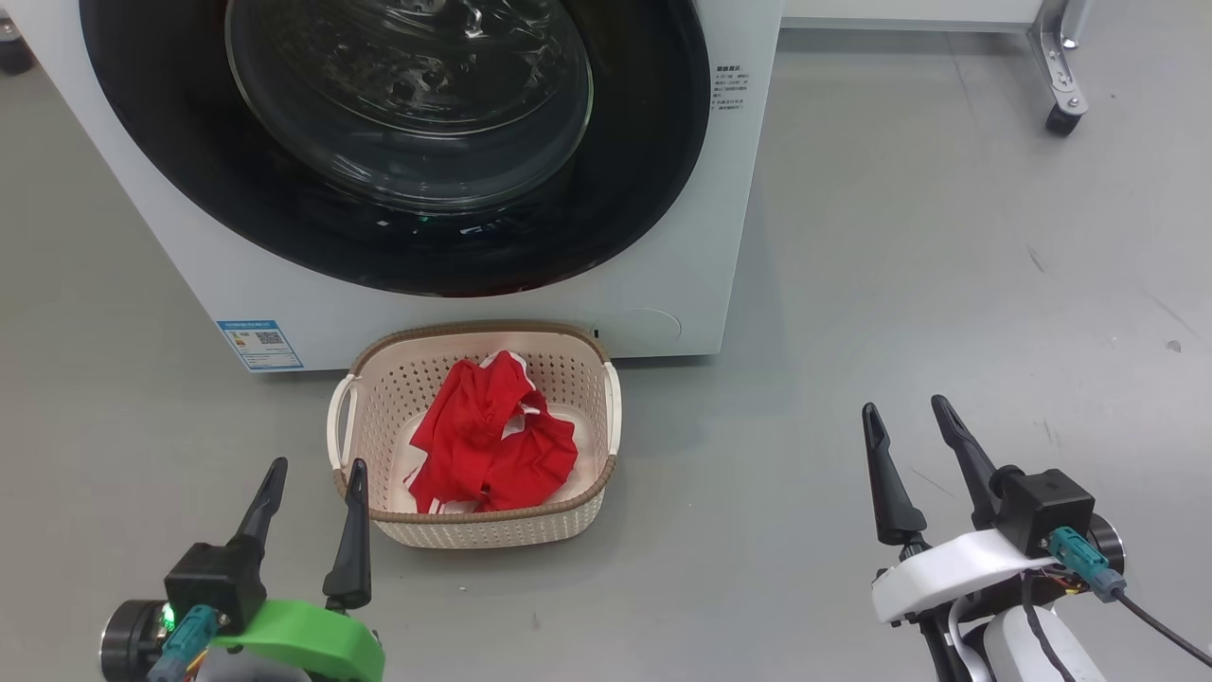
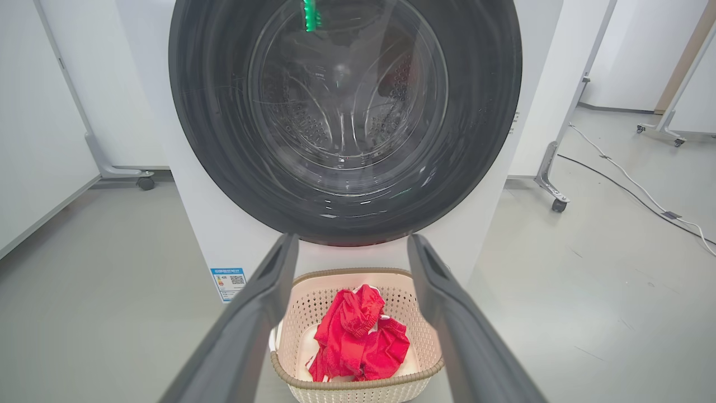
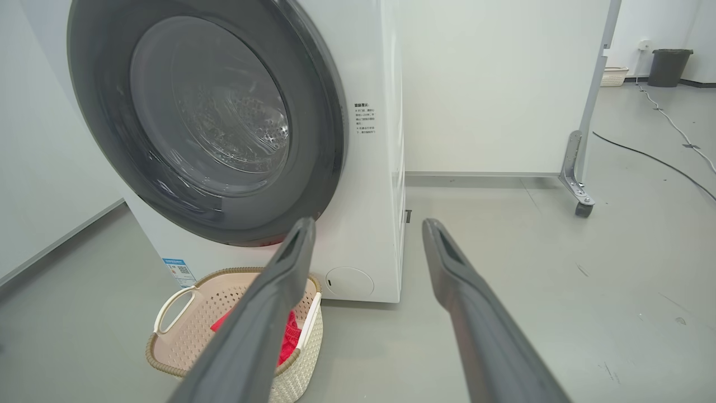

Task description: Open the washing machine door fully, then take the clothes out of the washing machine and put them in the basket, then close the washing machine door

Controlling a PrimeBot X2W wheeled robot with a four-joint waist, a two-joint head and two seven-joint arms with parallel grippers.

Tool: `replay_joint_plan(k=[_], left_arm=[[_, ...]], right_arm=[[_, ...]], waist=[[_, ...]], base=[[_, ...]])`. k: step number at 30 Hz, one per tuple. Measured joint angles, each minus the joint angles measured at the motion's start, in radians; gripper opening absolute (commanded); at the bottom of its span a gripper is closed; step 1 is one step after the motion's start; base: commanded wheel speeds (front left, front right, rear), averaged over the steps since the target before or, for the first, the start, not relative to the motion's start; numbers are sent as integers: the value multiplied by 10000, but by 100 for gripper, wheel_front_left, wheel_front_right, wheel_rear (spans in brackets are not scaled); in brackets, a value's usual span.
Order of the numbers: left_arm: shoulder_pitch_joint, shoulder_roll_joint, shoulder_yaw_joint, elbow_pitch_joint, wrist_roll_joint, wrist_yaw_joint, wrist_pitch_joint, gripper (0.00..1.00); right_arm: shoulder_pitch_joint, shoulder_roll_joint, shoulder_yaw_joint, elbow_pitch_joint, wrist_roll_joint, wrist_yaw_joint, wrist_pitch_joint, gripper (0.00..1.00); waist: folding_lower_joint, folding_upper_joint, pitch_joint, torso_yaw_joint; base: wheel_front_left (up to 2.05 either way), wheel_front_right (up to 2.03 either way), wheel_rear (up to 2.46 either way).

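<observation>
Washing machine (image 1: 454,317) stands on the grey floor (image 1: 900,237), white front facing the robot, blue label (image 1: 259,344) at its lower left corner

Washing machine door (image 1: 398,123) looks shut: the black rim lies flush on the front panel in the head view and both wrist views, with no gap seen at either edge. Whether it has latched can't be told. The steel drum shows through the glass bowl and no red is seen inside

Basket (image 1: 473,530) sits on the floor right under the door, its back rim just beside the machine's base. The clothes (image 1: 488,440) lie inside it in one red heap with white trim, nothing hanging over the rim

Left gripper (image 1: 317,469) is low at the basket's front left corner, fingers spread apart and holding nothing. Its inner finger is near the rim; contact can't be told, but it looks apart. Right gripper (image 1: 904,405) is well off to the right over bare floor, fingers also apart and empty

Judgement: all three steps look done, so what's left is confirming the close and pulling clear. To do that well:
- if the latch is in doubt, push on the black rim, not the glass bowl, square to the panel
- the right arm has free space for this; the left would have to pass over the basket
- draw the left arm straight back so the inner finger doesn't hook the rim or handle and drag the basket
</observation>
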Motion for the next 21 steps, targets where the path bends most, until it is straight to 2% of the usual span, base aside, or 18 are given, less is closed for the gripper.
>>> replay_joint_plan(k=[12,13,21], left_arm=[[86,0,-38,-128,2,84,71,100],[87,-12,-52,-73,2,84,82,0],[288,-234,-167,552,-125,71,140,0]], right_arm=[[24,2,58,-92,-130,-61,0,100],[36,10,59,-36,-128,-59,2,0],[558,125,111,527,-42,-56,15,0]], waist=[[0,0,0,20],[0,0,-2,21],[0,0,-6,21]], base=[[0,0,0],[0,0,0],[0,0,0]])
